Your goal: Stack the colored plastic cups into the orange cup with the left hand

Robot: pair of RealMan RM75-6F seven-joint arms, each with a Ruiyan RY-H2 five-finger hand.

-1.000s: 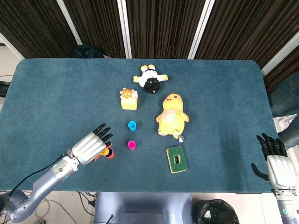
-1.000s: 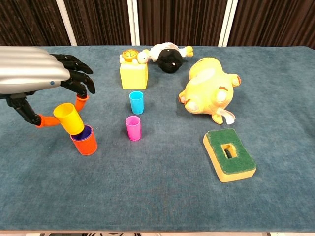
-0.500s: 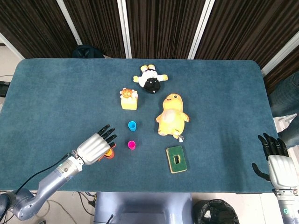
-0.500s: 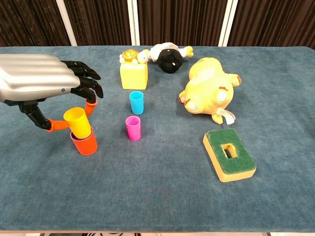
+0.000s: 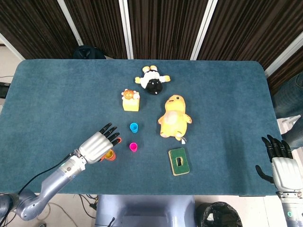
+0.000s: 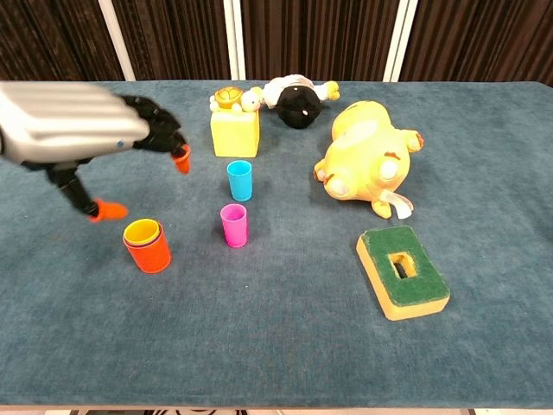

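A blue felt table (image 6: 285, 346). The orange cup (image 6: 149, 254) stands near the front left with a yellow cup (image 6: 141, 232) nested inside it. The left hand (image 6: 82, 138) hovers above, fingers spread, holding nothing. A pink cup (image 6: 233, 225) and a blue cup (image 6: 239, 180) stand apart, not yet stacked. The right hand (image 5: 283, 165) rests empty at the table's edge, fingers apart.

Both views are bright and evenly lit from above, with only soft, short shadows; the left hand (image 6: 73, 134) is smeared by motion blur in the chest view; the blue table (image 5: 57, 94) shows no glare.
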